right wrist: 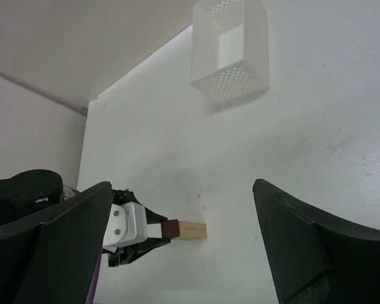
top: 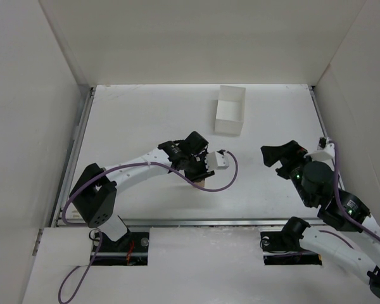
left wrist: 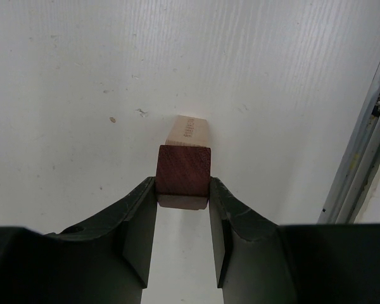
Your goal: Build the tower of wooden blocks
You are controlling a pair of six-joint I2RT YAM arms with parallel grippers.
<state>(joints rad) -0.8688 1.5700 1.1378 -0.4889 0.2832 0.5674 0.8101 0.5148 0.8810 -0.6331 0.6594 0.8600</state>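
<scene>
Pinching dark block (left wrist: 183, 168) with left fingers (left wrist: 142, 218), touching tan block (left wrist: 188, 131) on worktop (left wrist: 82, 95) (box (top: 230, 111) well apart, farther back), with right fingers (right wrist: 291, 228) spread wide, empty.

white table (top: 145, 126), plain white walls (top: 196, 38), even light

on the left wrist camera the dark reddish-brown block (left wrist: 183, 170) hides most of the tan block (left wrist: 189, 132), so i can't tell whether they touch. from above, my left gripper (top: 200, 172) covers both almost wholly.
</scene>
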